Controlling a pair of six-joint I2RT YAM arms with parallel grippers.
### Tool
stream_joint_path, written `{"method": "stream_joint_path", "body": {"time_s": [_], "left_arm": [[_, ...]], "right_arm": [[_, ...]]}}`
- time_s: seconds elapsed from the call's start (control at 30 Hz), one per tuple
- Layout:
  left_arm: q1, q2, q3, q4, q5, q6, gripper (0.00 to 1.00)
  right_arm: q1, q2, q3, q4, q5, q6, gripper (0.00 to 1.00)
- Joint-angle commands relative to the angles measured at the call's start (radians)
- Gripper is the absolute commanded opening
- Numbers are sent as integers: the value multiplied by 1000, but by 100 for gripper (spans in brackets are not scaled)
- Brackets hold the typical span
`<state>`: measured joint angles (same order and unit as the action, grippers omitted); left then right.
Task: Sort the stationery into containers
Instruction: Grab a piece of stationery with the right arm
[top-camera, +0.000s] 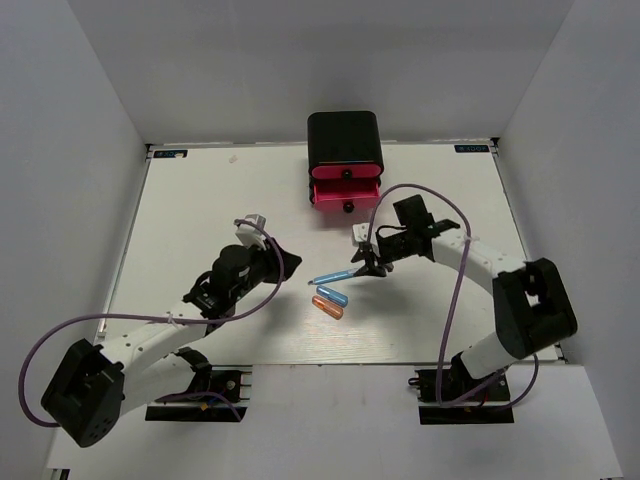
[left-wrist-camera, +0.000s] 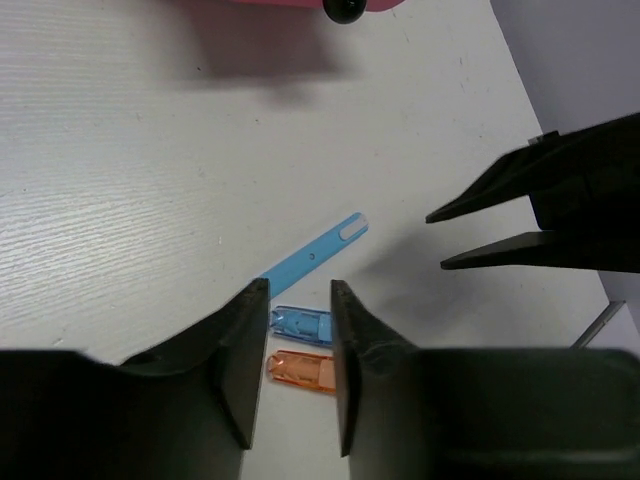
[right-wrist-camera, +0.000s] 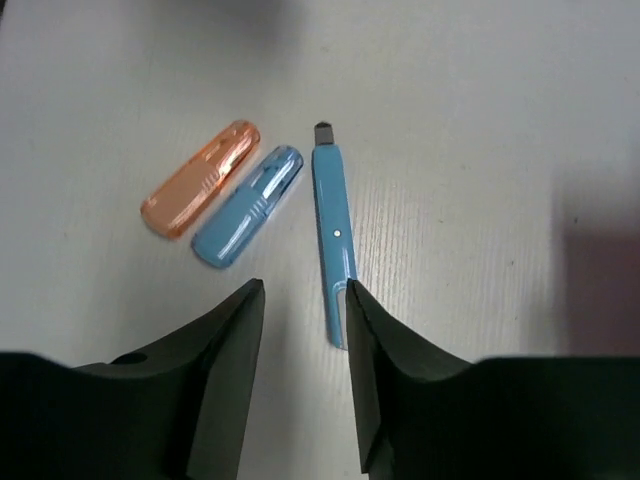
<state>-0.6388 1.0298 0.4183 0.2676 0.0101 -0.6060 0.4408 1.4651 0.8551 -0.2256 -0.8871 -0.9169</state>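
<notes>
White table (top-camera: 200, 200) with a faint wood-grain texture, plain grey walls on three sides.

Left gripper (left-wrist-camera: 298, 288): flat black jaws a narrow slot apart, nothing between them.

Right gripper (right-wrist-camera: 303, 288): jaws part open, also empty, hovering at one end of the thin blue pen (right-wrist-camera: 334, 230), a flat matte strip.

On the pen's near side lie the blue capsule (right-wrist-camera: 248, 205) and orange capsule (right-wrist-camera: 200, 178), translucent, ribbed and round-ended, side by side.

Far centre: glossy rounded black cabinet (top-camera: 344, 138), pink drawers (top-camera: 345, 190) facing the arms, round black knobs.
</notes>
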Motion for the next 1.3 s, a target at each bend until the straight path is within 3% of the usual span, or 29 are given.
{"method": "stream_joint_path", "body": {"time_s": [0.0, 0.03, 0.17, 0.3, 0.47, 0.9, 1.17, 1.27], "left_arm": [[-4, -68, -16, -24, -25, -18, 46], [-4, -79, -16, -37, -35, -27, 55], [-4, -116, -35, -61, -47, -37, 63], [-4, -158, -53, -70, -47, -57, 65], [-4, -195, -75, -88, -58, -66, 66], [-4, -214, -84, -107, -88, -66, 69], [-4, -214, -84, -116, -107, -66, 69], [-4, -214, -84, -116, -116, -66, 69]], "right_arm": [[1, 90, 117, -484, -69, -629, 46], [3, 122, 125, -465, -56, -631, 48], [7, 181, 166, -435, 14, -681, 55], [30, 296, 281, -514, 50, -694, 55], [48, 316, 262, -336, 99, -539, 56], [105, 397, 294, -216, 269, -355, 58], [119, 423, 297, -221, 341, -353, 46], [118, 420, 288, -221, 355, -361, 32]]}}
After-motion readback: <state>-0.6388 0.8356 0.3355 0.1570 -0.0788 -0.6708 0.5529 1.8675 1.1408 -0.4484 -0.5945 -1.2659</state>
